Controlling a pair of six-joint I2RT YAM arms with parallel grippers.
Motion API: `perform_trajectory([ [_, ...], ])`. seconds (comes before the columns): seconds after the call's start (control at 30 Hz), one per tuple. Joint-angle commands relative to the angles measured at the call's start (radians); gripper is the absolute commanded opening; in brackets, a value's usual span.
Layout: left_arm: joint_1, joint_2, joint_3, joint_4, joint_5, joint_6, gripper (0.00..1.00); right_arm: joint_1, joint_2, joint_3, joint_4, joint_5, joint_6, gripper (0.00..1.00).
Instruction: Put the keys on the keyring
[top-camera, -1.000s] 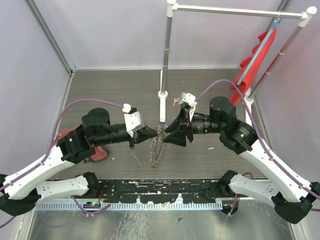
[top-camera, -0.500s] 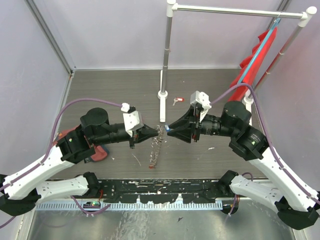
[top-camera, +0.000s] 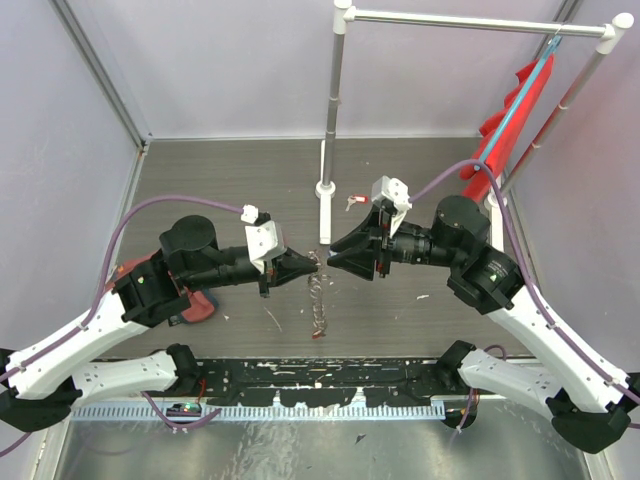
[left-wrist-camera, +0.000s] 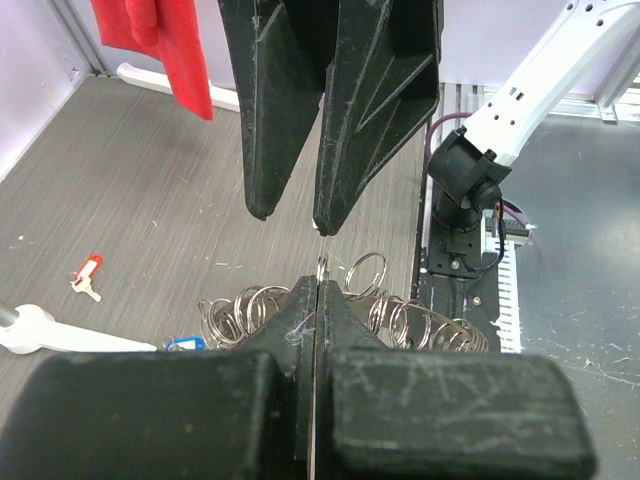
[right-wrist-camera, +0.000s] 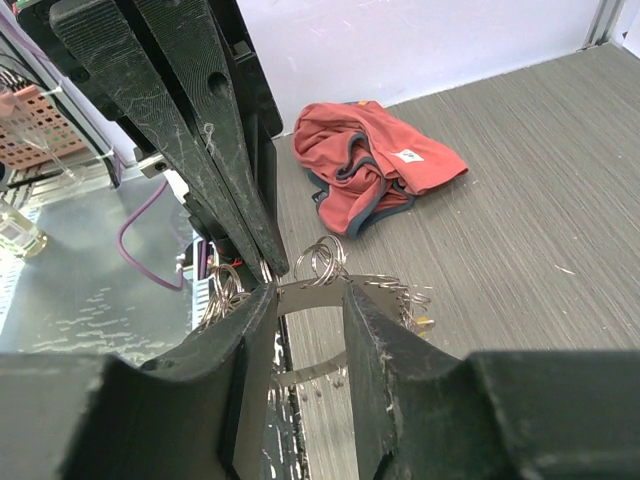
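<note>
One keyring (top-camera: 318, 300) hangs over the desk (top-camera: 230, 180), clamped between the left fingers (top-camera: 300, 266); the right fingers (top-camera: 345, 255) stand apart, tips just beside it.

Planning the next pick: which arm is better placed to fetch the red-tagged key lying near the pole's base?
Right, probably. The left gripper is shut on the keyring; the red-tagged key lies close beyond the right gripper, whose jaws stand apart at the ring, gripping it or not I cannot tell.
</note>
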Motion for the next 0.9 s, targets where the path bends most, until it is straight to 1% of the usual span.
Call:
perform_trajectory([
  [0.0, -0.003, -0.012, 0.043, 0.079, 0.022, -0.008, 0.0, 0.003, -0.006, 0.003, 0.058, -0.019, 0.002, 0.37],
  [0.17, -0.002, -0.014, 0.043, 0.081, 0.023, -0.01, 0.0, 0.004, 0.0, -0.005, 0.076, -0.066, -0.001, 0.32],
  [0.37, -0.002, -0.013, 0.044, 0.089, 0.02, -0.011, 0.0, 0.013, 0.004, -0.019, 0.101, -0.118, -0.006, 0.32],
  [0.87, -0.002, -0.016, 0.047, 0.095, 0.025, -0.02, 0.0, 0.035, 0.026, -0.013, 0.105, -0.139, -0.01, 0.29],
])
